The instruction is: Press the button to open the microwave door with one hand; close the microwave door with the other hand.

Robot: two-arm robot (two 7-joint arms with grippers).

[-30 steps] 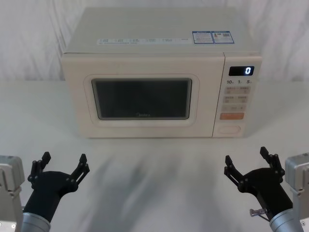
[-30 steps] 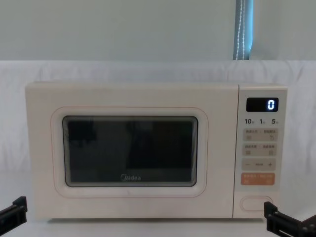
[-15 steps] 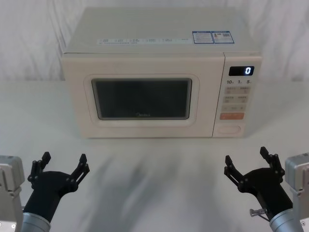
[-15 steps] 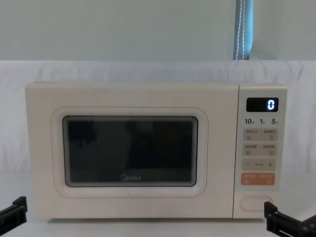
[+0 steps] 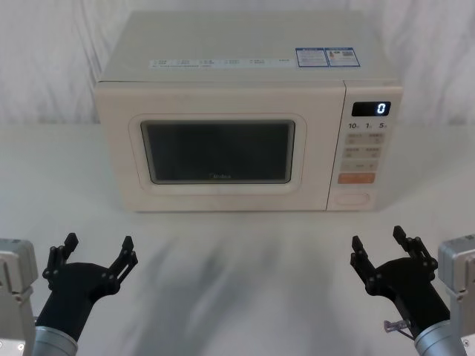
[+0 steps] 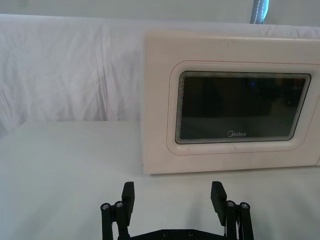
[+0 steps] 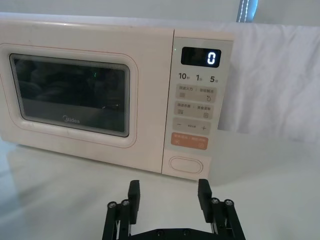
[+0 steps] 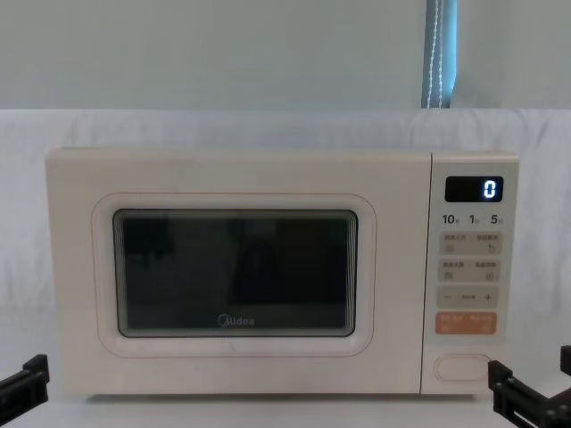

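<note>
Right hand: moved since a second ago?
Only its fingers. The right hand has narrowed its fingers but stayed in place. It hangs open above the table, short of the microwave.

Reading off what I can: "Midea" logo sits low-centre on the microwave door (image 8: 236,276), just inside the dark window's lower edge, legible in chest and both wrist views. Dark display (image 7: 201,56) at top of the control panel (image 7: 196,100) shows a lit "0". Row right below it reads "10", "1", "5", each w/ a tiny suffix I can't make out. Lower key row has "−" and "+" marks. Small beige keys and orange key (image 7: 189,141) carry print, too small to read. Button (image 7: 183,164) is blank. Blue-and-white stickers (image 5: 324,57) on the microwave's top, text illegible.
</note>
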